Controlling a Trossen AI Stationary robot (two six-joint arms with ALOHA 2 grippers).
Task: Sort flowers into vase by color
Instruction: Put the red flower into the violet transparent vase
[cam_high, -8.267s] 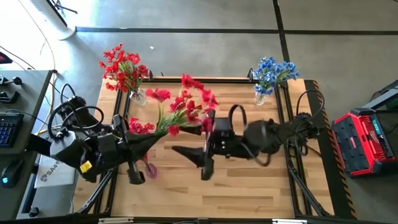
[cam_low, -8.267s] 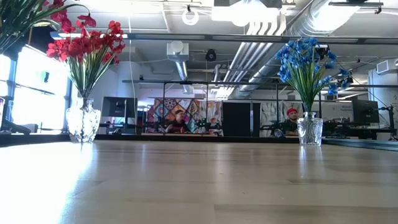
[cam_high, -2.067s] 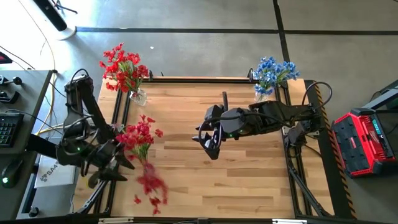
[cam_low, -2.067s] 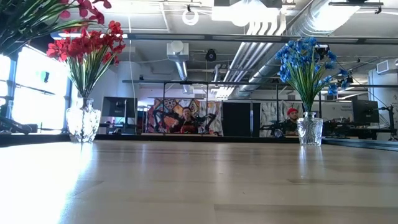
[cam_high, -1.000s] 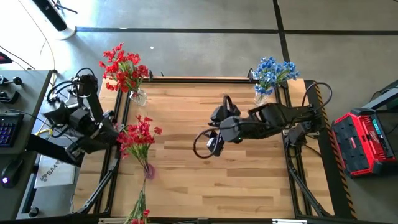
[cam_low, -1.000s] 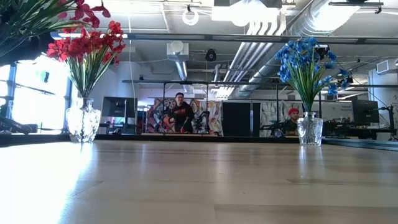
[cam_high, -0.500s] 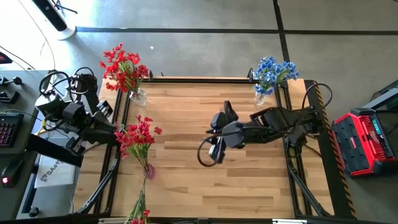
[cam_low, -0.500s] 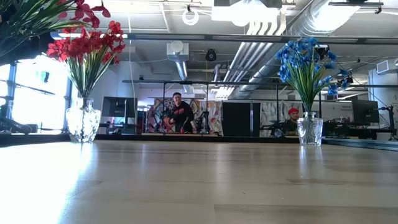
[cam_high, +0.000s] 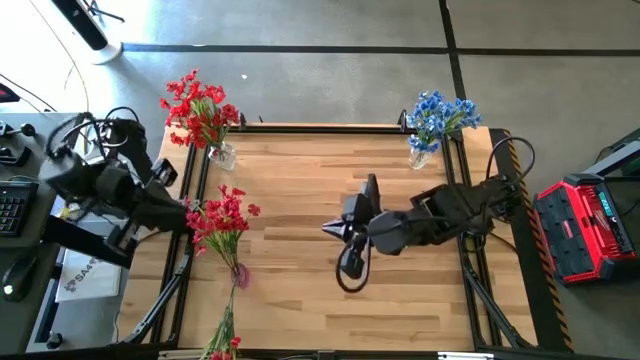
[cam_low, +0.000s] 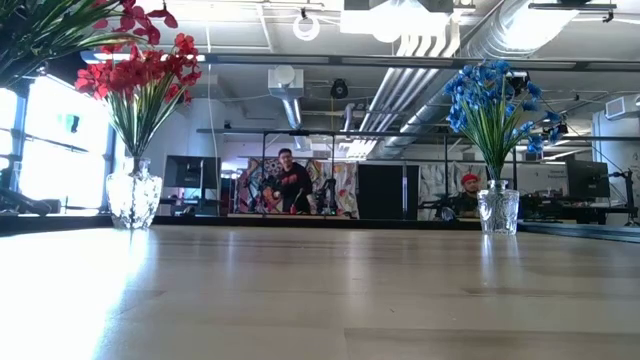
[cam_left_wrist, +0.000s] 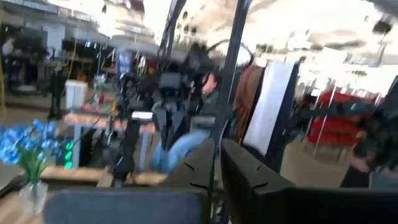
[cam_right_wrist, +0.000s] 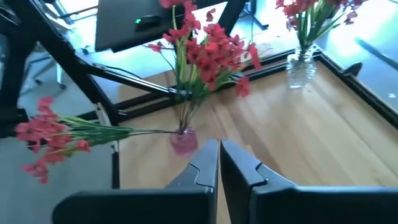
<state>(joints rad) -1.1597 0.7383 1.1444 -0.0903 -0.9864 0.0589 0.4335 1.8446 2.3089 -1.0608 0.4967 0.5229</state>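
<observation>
Right, we read both end effectors as closed on nothing: the right end effector (cam_right_wrist: 219, 163) has its fingers pressed together in its own wrist view, and the left end effector (cam_left_wrist: 219, 171) looks pinched shut too, with no stem between the fingers. The left one sits off the worktop (cam_high: 300, 300) edge, retracted over the frame, and the right one (cam_high: 333, 230) hangs over mid-worktop. Ahead of the right end effector, toward the left arm, a red bunch (cam_right_wrist: 202, 56) stands upright in a small pinkish holder (cam_right_wrist: 183, 140) near the worktop edge. A loose red spray (cam_right_wrist: 56, 132) lies flat beside that, its blooms past the edge. Farther off in the same direction is the red vase (cam_right_wrist: 302, 62) with reds already in. The blue vase (cam_high: 421, 155) with blue flowers (cam_high: 440, 112) stands behind the right arm, at the far corner. In our view these sprays are light and floppy: thin stems that bend and heads that snag on neighbours. We'd grip low to mid stem, below the blooms, never the petals. Pulling one out of the bunch may drag others or tip the holder. The glass vases are fragile and look easy to knock. From what lies there, only reds look unsorted.
</observation>
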